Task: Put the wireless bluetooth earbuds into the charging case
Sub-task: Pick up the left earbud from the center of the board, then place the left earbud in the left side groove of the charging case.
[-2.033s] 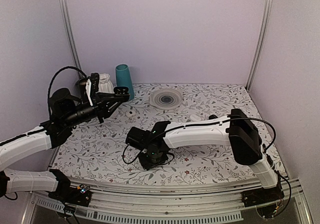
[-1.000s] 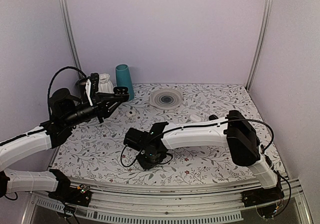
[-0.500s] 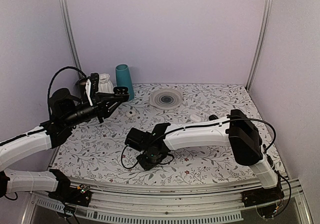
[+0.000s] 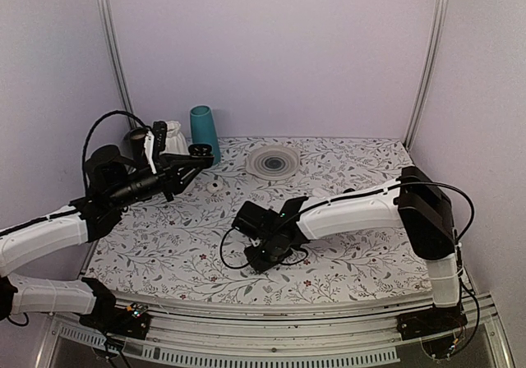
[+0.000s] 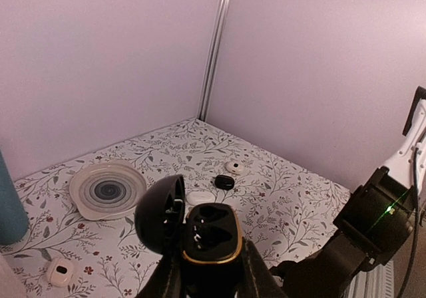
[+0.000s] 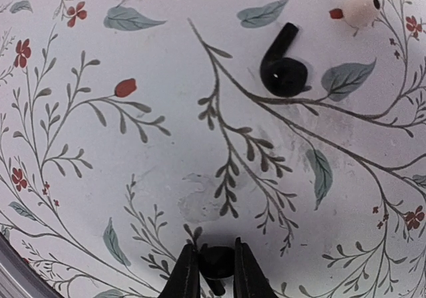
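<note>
Left gripper point(image 5: 212, 261) is up off the bench point(image 4: 345, 167), jaws pinching the charging case point(image 5: 212, 235), its lid point(image 5: 160, 215) swung wide open. Right gripper point(image 6: 216, 271) hangs low over the floral cloth point(image 6: 133, 145), jaws pinching one black earbud point(image 6: 216, 259). The other earbud point(image 6: 285, 72) lies loose on the cloth, well ahead of it.

Back left: tall teal tapered plastic cup point(image 4: 204, 131), upright, beside white bunched fabric pouch point(image 4: 173, 135). Mid-back: white ribbed round dish point(image 4: 274, 162). Nearer: small white holed piece point(image 4: 214, 185); white oval pebble point(image 5: 200, 197) just beside black round knob point(image 5: 224, 182). All on floral-printed cloth point(image 4: 164, 245).
</note>
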`<state>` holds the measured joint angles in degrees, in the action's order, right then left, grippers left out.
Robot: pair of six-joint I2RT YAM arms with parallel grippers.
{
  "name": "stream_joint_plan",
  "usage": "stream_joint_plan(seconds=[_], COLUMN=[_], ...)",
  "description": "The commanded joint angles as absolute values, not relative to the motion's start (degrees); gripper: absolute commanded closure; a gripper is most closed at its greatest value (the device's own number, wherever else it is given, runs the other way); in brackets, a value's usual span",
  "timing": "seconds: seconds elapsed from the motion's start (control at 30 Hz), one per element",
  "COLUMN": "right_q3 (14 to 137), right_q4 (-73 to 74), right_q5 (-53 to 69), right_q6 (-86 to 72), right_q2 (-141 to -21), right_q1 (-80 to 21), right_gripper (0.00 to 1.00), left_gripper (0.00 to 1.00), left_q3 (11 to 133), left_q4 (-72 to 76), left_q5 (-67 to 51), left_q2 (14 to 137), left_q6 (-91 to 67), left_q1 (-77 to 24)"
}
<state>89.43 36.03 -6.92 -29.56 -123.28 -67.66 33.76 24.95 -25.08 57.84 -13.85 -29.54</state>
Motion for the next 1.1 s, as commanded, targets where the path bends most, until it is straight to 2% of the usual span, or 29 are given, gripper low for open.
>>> stream_joint_plan(seconds=[0.0,0.57,1.07], right_q3=[85.53,84.23,83.4], right_q4=[30.38,18.58,5.27], right_q5=[-7.63,-12.63,-12.11], right_q6=[-31.31,-29.48,-27.89], right_q2=[-118.63,-101.11,-94.49], right_q1=[-66.18,-60.9,-60.64], right_gripper=[0.95,0.94,0.94], left_gripper=[1.0,1.0,1.0], left_q3=[32.75,32.74,33.82], left_q4=[27.91,37.18,43.11], left_q5=[-23.31,-21.61,-19.54], left_q2=[59.45,68.01,74.4], left_q6=[-15.4,-17.92,-20.08], left_q1=[-28.92,-29.82,-35.34])
